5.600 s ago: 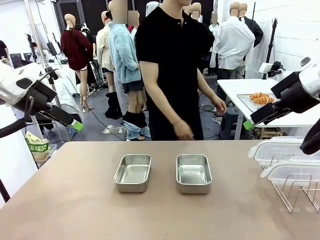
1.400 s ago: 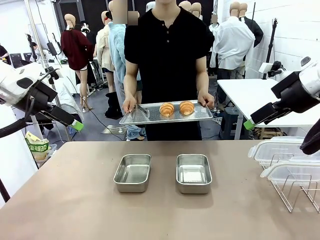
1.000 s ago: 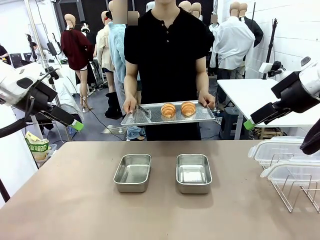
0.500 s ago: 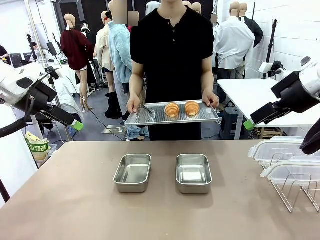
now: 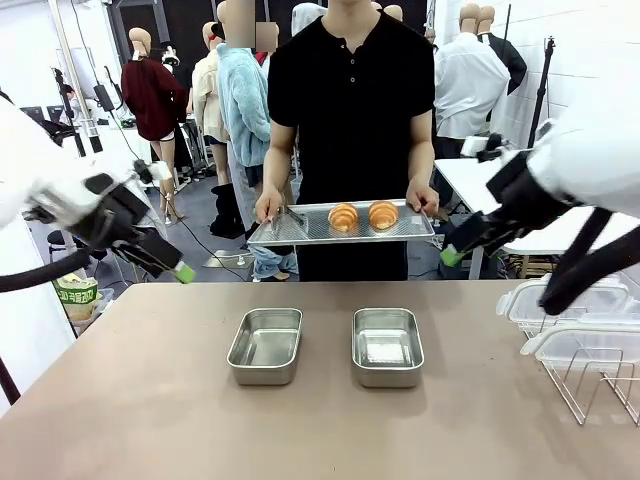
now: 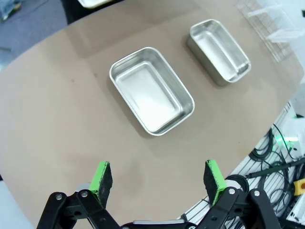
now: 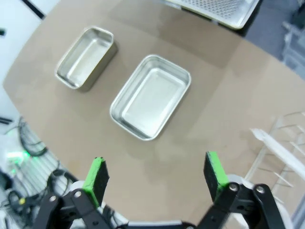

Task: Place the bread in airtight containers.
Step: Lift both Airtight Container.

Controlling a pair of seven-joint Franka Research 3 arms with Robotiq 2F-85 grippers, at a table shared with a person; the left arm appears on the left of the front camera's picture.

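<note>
1. steel tins x2 stand open on the brown counter (image 5: 120, 400), side by side w/ a gap: left tin (image 5: 266, 345), right tin (image 5: 387, 346). both empty, no lids on.
2. left hand (image 5: 181, 271) is up off the counter near its left side, pads wide apart, nothing btwn them. in the left wrist view the left hand (image 6: 157, 177) looks down on the left tin (image 6: 151, 90) just ahead of its pads. right tin (image 6: 219, 51) is farther ahead, off to one side.
3. right hand (image 5: 452, 254) is up in the air over the counter's right part, pads apart too, holding nothing. in the right wrist view the right hand (image 7: 155, 179) has the right tin (image 7: 151, 95) just ahead. left tin (image 7: 86, 57) lies beyond it.
4. bread: left roll (image 5: 343, 217) & right roll (image 5: 383, 214) lie close together on a flat metal tray (image 5: 310, 229). a person (image 5: 350, 100) grips the tray at both ends, past the counter's far edge. it's btwn the two hands, ahead of both, higher than the tins.
5. tongs (image 5: 292, 217) lie on the tray, on the left hand's side of the rolls.
6. clear lids (image 5: 560, 300) sit on a wire rack (image 5: 590, 385), below the right hand & to its outer side.
</note>
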